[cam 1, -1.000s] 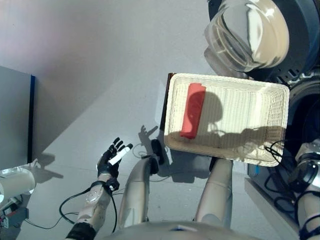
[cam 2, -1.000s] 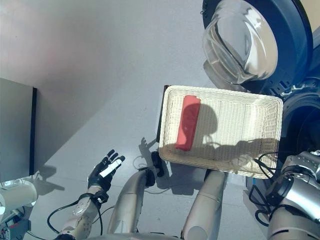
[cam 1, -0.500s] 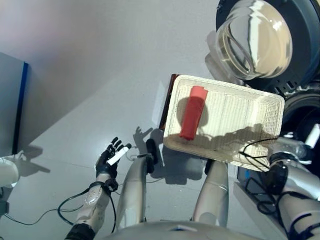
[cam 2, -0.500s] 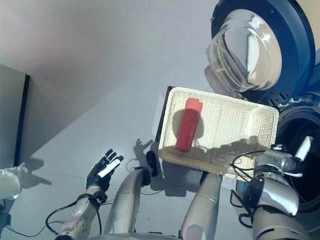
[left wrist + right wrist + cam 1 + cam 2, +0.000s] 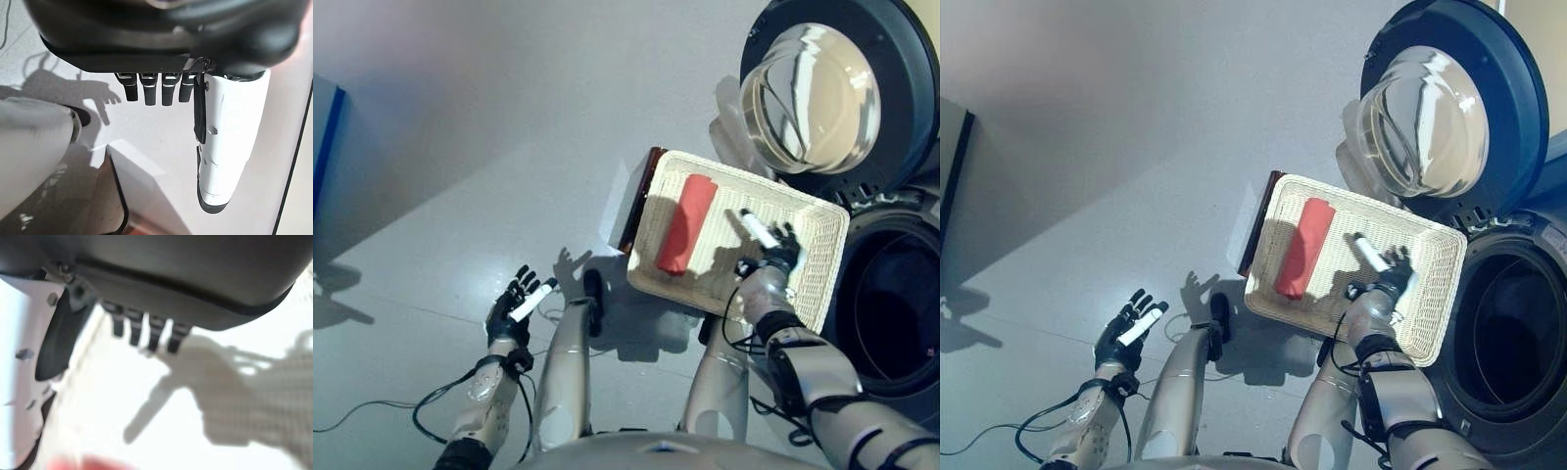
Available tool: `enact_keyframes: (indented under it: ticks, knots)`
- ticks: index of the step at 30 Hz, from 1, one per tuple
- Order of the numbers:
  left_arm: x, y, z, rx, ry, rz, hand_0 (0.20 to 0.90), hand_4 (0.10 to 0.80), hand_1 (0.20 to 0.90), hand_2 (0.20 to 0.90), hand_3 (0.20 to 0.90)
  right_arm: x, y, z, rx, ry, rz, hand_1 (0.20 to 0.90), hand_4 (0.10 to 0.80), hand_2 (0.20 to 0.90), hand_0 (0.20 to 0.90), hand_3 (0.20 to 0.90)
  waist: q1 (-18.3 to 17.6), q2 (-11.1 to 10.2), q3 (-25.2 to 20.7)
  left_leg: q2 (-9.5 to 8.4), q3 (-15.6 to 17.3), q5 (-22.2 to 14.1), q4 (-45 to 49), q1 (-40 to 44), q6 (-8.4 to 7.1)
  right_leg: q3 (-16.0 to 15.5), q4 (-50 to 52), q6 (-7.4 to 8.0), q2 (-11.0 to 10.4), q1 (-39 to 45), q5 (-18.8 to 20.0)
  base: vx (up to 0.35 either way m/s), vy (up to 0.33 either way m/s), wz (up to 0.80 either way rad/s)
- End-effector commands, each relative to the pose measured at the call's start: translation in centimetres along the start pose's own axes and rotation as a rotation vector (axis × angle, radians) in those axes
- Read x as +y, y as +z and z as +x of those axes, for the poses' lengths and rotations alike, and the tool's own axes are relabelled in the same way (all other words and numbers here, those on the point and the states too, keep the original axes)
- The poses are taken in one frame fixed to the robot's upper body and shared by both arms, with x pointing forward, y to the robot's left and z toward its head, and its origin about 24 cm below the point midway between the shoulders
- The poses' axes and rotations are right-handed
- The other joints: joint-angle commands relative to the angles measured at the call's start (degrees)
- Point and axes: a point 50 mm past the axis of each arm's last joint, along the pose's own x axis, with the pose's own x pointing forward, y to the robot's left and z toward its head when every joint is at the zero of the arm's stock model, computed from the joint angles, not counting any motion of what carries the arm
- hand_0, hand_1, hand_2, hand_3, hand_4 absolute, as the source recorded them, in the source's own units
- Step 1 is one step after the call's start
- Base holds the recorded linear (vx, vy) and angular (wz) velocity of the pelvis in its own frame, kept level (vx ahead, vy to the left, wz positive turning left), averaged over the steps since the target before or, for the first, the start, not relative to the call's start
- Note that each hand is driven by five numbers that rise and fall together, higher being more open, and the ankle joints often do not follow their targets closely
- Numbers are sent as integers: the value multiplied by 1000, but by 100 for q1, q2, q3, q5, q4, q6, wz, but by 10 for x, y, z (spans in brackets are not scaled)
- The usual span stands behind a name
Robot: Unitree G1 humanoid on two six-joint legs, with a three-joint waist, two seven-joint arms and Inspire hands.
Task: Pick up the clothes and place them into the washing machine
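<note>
A rolled red cloth (image 5: 685, 223) lies in the left part of the white wicker basket (image 5: 813, 284), which rests on a low dark brown box (image 5: 640, 194) beside the washing machine (image 5: 891, 294). The machine's round door (image 5: 822, 93) stands open and its drum is dark. My right hand (image 5: 771, 253) is open over the basket's right half, a little right of the cloth, holding nothing; its fingers (image 5: 146, 330) are straight above the wicker. My left hand (image 5: 517, 305) is open and empty over the floor at the lower left.
The grey floor (image 5: 489, 147) stretches to the left of the basket. A blue-edged panel (image 5: 325, 127) stands at the far left edge.
My right hand has come up from the lower right edge and now hovers over the basket. The camera has shifted, so the whole scene has moved. The cloth lies as before.
</note>
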Motion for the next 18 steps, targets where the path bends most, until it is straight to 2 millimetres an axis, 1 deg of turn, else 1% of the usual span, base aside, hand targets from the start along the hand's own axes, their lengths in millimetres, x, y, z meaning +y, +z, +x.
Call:
enact_keyframes:
  ticks: [1, 3, 4, 5, 6, 7, 10, 11, 14, 18]
  knots:
    - [18, 35, -6, -163, -2, 85, 900, 800, 900, 900, 900, -4, 9, 5, -63, 16, -218, 900, 800, 900, 900, 900, 278, -42, -145, 177, -311, 96, -149, -52, -529, 170, -447, 38, -136, 204, 1165, 20, -11, 14]
    - [18, 36, -7, -164, -16, 103, 900, 800, 900, 900, 900, 5, -3, 0, -41, 63, -348, 900, 800, 900, 900, 900, 390, -36, -141, 142, -351, 132, -166, -75, -524, 72, -456, 47, -171, 284, 1157, 27, -16, 22]
    - [17, 36, -7, -162, -24, 112, 900, 800, 900, 900, 900, 5, -9, -1, -18, 64, -348, 900, 800, 900, 900, 900, 425, -38, -143, 127, -369, 135, -176, -71, -521, 33, -452, 49, -182, 314, 1146, 132, -44, 26]
    - [17, 36, -6, -160, -27, 115, 900, 800, 900, 900, 900, 5, -14, -3, 0, 71, -358, 900, 800, 900, 900, 900, 465, -36, -166, 149, -397, -74, -106, -25, -556, 22, -349, 101, -176, 377, 942, 135, -46, 28]
    - [16, 37, -5, -163, -32, 119, 900, 800, 900, 900, 900, 6, -19, -5, 20, 75, -366, 900, 800, 900, 900, 900, 494, -40, -178, 128, -412, -69, -122, -30, -555, -5, -352, 117, -197, 415, 942, 27, -17, 26]
    - [16, 38, -5, -164, -33, 119, 900, 800, 900, 900, 900, 6, -19, -5, 19, 75, -364, 900, 800, 900, 900, 900, 483, -43, -152, 94, -398, 139, -182, -88, -521, -31, -439, 71, -219, 376, 1132, -69, 3, 34]
    - [14, 39, -3, -163, -44, 140, 900, 800, 900, 900, 900, 1, -28, -6, 63, 57, -380, 900, 800, 900, 900, 900, 560, -26, -165, 31, -408, 172, -216, -95, -532, -122, -431, 90, -284, 467, 1105, 30, -21, 34]
    - [13, 39, -3, -161, -49, 147, 900, 800, 900, 900, 900, -1, -31, -7, 83, 45, -372, 900, 800, 900, 900, 900, 593, -19, -187, 47, -439, -40, -145, -47, -571, -128, -339, 137, -274, 533, 892, 123, -43, 22]
    - [11, 42, -2, -167, -64, 158, 900, 800, 900, 900, 900, -5, -37, -7, 125, 31, -366, 900, 800, 900, 900, 900, 686, 0, -184, -3, -478, -56, -83, -119, -560, -218, -352, 142, -326, 573, 884, 51, -15, 9]
    - [9, 46, -2, -171, -90, 180, 900, 800, 900, 900, 900, -11, -46, -8, 181, 36, -481, 900, 800, 900, 900, 900, 852, 36, -201, -93, -526, -52, -106, -189, -532, -362, -458, 192, -414, 681, 927, 16, -19, 9]
